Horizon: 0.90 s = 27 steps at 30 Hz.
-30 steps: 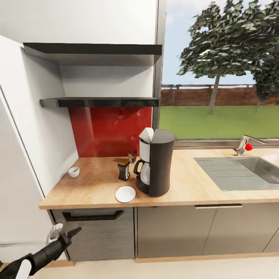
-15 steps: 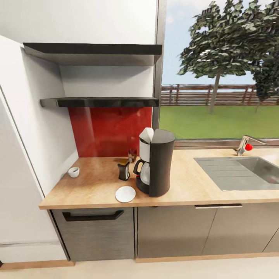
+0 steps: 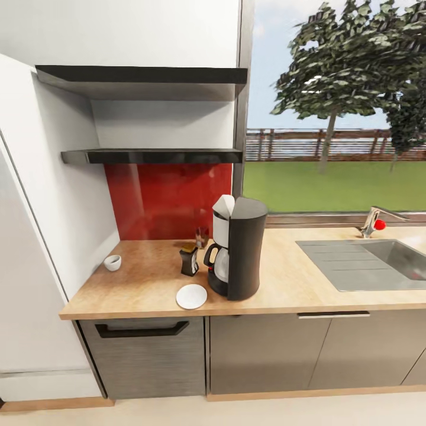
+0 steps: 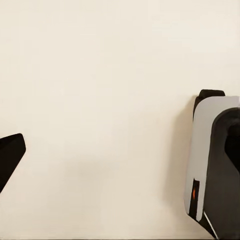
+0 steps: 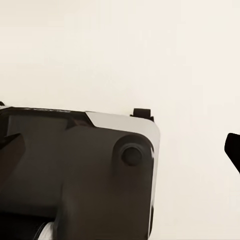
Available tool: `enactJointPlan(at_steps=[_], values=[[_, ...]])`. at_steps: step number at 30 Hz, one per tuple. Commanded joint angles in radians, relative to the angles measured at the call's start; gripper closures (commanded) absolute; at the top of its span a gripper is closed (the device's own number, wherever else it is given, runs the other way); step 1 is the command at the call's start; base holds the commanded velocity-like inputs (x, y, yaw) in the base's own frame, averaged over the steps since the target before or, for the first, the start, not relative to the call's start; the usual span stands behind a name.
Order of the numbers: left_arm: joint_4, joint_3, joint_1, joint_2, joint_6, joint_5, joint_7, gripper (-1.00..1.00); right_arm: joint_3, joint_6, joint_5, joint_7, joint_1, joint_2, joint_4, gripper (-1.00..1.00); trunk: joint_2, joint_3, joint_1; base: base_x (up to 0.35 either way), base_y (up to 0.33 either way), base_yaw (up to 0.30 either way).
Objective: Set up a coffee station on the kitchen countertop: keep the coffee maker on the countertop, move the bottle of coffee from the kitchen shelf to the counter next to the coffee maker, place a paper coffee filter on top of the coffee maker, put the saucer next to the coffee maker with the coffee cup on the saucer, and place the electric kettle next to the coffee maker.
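Head view. The coffee maker (image 3: 238, 248), a tall dark cylinder with a glass carafe at its front, stands upright on the wooden countertop (image 3: 148, 284), near the front edge. A white paper coffee filter (image 3: 223, 206) rests on its top, at the left side of the lid. The white saucer (image 3: 191, 296) lies flat on the countertop just beside the machine's base, to the left and toward the front edge; nothing is on it. The bottle of coffee (image 3: 189, 260), dark with a lighter cap, stands just behind the saucer, close to the carafe. A second small item (image 3: 202, 236) behind the bottle, against the red backsplash (image 3: 168, 198), is too small to identify. The coffee cup (image 3: 112, 262), small and white, sits well apart from the saucer at the countertop's left end, near the white side wall. Two dark shelves (image 3: 151, 156) are mounted above the backsplash. A steel sink (image 3: 378, 260) with a faucet (image 3: 376, 220) occupies the right part of the counter beneath a window (image 3: 337, 106) showing lawn, fence and tree.

Left wrist view. Two dark fingertips at opposite edges and part of the robot's white-and-black body (image 4: 215, 160) appear over a pale floor (image 4: 100, 100); the left gripper is spread wide.

Right wrist view. Two dark fingertips (image 5: 234, 147) at opposite edges of the frame stand wide apart, over the robot's base (image 5: 80, 170).
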<state>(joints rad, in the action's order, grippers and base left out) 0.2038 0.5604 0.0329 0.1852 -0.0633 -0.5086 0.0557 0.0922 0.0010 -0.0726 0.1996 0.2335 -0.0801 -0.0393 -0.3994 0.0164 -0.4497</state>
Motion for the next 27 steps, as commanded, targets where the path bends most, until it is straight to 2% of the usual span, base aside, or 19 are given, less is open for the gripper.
enactJointPlan(at_steps=[1, 4, 5, 9, 10, 11, 27], values=[[-0.009, 0.009, 0.000, 0.000, -0.002, -0.028, 0.003, -1.00, 0.008, 0.000, -0.008, 0.003, 0.000, 0.000, 0.000, -1.00, -0.001, 0.000, 0.000, 0.000, 0.000, 0.000], [-0.033, 0.009, -0.002, 0.001, 0.002, -0.074, 0.002, -1.00, 0.008, -0.001, -0.011, 0.002, 0.000, 0.000, 0.001, -1.00, -0.001, 0.000, 0.000, 0.000, 0.000, 0.000], [-0.043, 0.009, -0.002, 0.000, 0.004, -0.096, 0.001, -1.00, 0.008, -0.001, -0.030, 0.001, 0.000, -0.001, 0.001, -1.00, -0.001, 0.000, 0.000, 0.000, 0.000, 0.000], [-0.047, 0.009, -0.002, -0.005, 0.005, -0.104, -0.019, -1.00, 0.009, -0.001, -0.061, 0.001, 0.000, -0.006, 0.001, -1.00, -0.001, 0.000, 0.000, 0.000, 0.000, 0.000], [-0.047, 0.010, -0.002, -0.006, 0.005, -0.104, -0.038, -1.00, 0.009, -0.001, -0.064, 0.001, 0.000, -0.007, 0.001, -1.00, -0.001, 0.000, 0.000, 0.000, 0.000, 0.000], [-0.047, 0.015, -0.002, -0.014, 0.005, -0.112, -0.095, -1.00, 0.009, -0.001, -0.068, 0.001, 0.000, -0.010, 0.002, -1.00, -0.001, 0.000, 0.000, 0.152, -0.215, -0.196], [-0.048, 0.015, -0.002, -0.015, 0.005, -0.111, -0.099, -1.00, 0.009, -0.001, -0.068, 0.001, 0.000, -0.010, 0.002, -1.00, -0.001, 0.000, 0.000, 0.125, -0.241, -0.253]])
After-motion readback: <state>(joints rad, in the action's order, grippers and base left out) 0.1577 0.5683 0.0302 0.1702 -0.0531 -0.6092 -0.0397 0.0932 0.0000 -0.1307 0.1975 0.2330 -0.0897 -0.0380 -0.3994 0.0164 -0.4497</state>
